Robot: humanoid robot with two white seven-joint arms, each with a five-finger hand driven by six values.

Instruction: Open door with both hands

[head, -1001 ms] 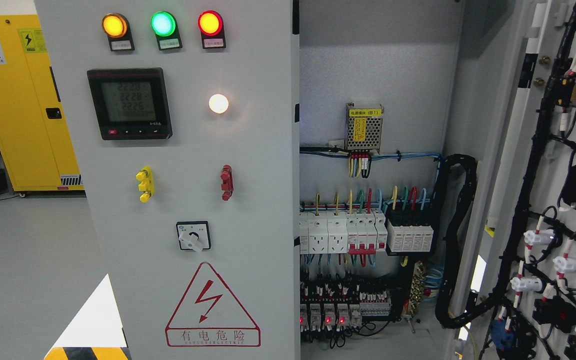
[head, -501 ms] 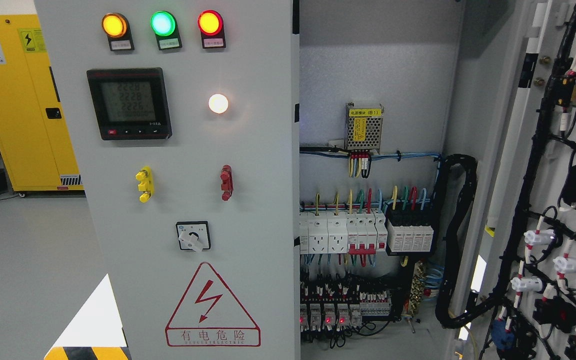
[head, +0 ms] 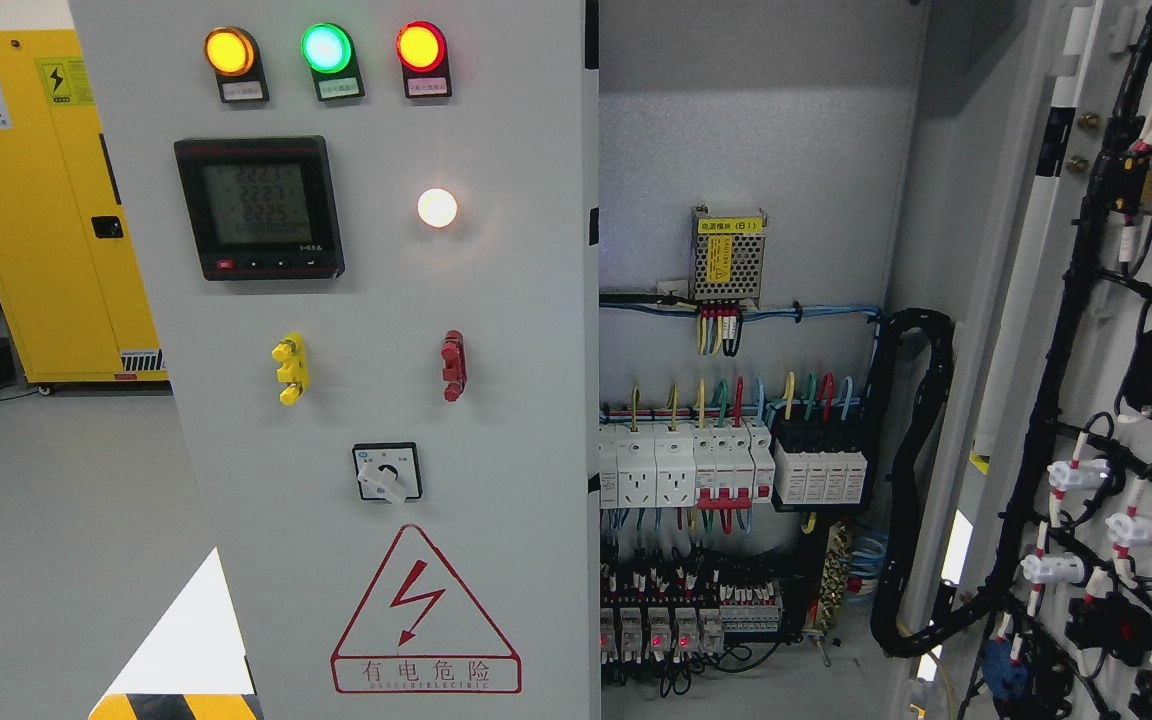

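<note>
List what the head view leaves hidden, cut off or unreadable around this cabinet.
- Both hands: outside the frame, so their state is unknown.
- Left door: covers everything behind it; top and bottom are cut by the frame edges.
- Right door: swung open, cropped by the right edge.
- Meter display: digits too faint to read reliably.
- Labels under the indicator lamps: too small.
- Lower terminal rows: dark, tangled in wiring.

The closed left door [head: 356,380] is seen at the left and centre, with three indicator lamps [head: 326,50] in a row at its top. A meter [head: 259,207] is mounted below them, a single lamp [head: 437,207] to its right. Lower down a rotary switch [head: 387,472] is set above a warning triangle [head: 424,612]. To the right the cabinet interior [head: 746,150] is exposed, with breakers [head: 731,465] below a power supply [head: 728,254]. The opened right door [head: 1116,400] is swung out at the far right. A storage cabinet [head: 46,200] stands behind at the far left
</note>
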